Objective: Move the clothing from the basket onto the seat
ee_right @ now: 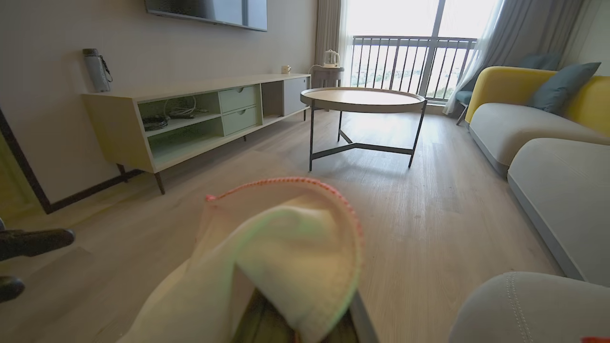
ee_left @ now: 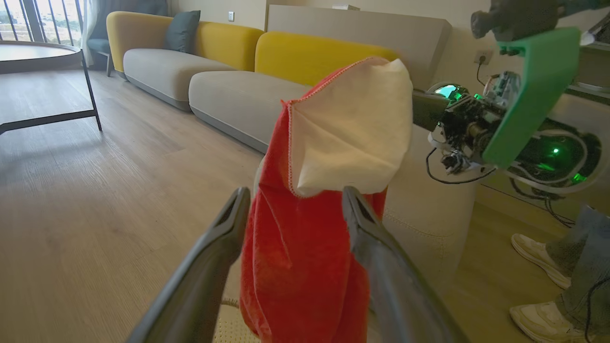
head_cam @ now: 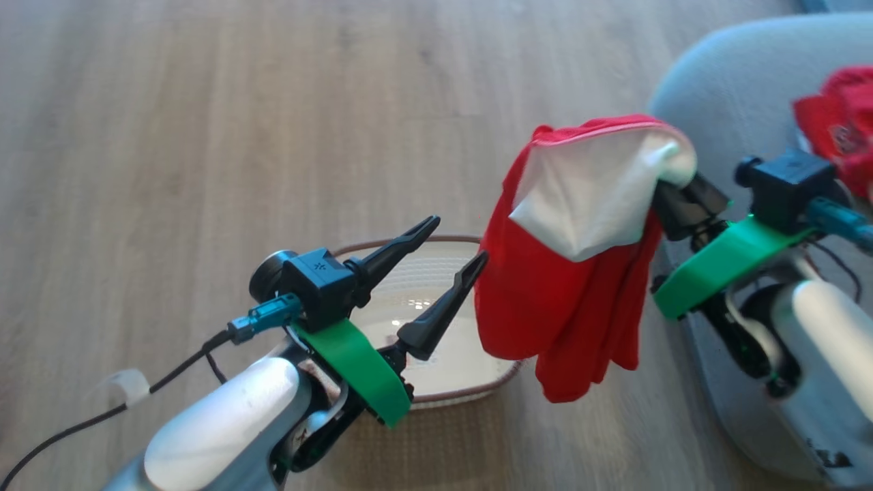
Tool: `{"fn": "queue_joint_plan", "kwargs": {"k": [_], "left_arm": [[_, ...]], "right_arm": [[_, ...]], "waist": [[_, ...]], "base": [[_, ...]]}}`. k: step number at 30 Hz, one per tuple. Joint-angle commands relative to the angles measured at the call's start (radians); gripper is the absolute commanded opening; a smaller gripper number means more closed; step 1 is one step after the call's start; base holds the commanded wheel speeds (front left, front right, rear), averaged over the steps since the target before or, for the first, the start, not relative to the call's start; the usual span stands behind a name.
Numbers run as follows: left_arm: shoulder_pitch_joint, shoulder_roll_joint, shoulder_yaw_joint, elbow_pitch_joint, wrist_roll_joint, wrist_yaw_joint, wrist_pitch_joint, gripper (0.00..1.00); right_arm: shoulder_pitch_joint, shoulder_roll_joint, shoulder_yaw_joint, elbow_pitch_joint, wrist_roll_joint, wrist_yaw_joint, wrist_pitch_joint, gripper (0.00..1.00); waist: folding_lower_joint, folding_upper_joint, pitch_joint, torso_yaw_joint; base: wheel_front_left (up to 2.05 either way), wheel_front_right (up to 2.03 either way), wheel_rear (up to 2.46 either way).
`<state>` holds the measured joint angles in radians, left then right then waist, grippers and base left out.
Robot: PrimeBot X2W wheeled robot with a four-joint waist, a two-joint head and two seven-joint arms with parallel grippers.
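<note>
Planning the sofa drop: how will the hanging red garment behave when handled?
Probably floppy: the red garment hangs in loose folds from the right gripper. Likely light, since one pinched edge carries it all. Draped over that gripper, it may cling.

The head camera looked down at the basket (head_cam: 416, 273). Both wrist cameras looked level across the room, very near the clothing (ee_left: 295, 257), which all three views shared.
</note>
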<state>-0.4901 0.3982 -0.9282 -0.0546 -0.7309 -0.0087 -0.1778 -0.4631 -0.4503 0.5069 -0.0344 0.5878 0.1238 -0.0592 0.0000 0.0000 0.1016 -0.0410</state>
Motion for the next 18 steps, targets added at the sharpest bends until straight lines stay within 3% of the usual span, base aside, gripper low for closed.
{"fn": "queue_joint_plan", "kwargs": {"k": [1, 8, 18], "left_arm": [[-0.036, 0.015, 0.039, -0.024, 0.009, -0.002, -0.011, 1.00], [-0.044, 0.013, 0.027, -0.028, 0.018, -0.007, -0.012, 1.00], [-0.051, 0.006, 0.017, -0.033, 0.021, -0.006, -0.009, 1.00]], "right_arm": [[0.015, -0.019, -0.035, -0.054, -0.013, 0.007, 0.012, 0.00], [0.099, -0.014, -0.150, -0.142, -0.047, 0.007, 0.064, 0.00], [0.168, 0.011, -0.215, -0.196, -0.071, 0.007, 0.091, 0.00]], "waist": [[0.0000, 0.0000, 0.027, -0.064], [0.0000, 0.0000, 0.056, -0.156], [0.0000, 0.0000, 0.069, -0.178]], "base": [[0.00, 0.00, 0.00], [0.00, 0.00, 0.00], [0.00, 0.00, 0.00]]}}
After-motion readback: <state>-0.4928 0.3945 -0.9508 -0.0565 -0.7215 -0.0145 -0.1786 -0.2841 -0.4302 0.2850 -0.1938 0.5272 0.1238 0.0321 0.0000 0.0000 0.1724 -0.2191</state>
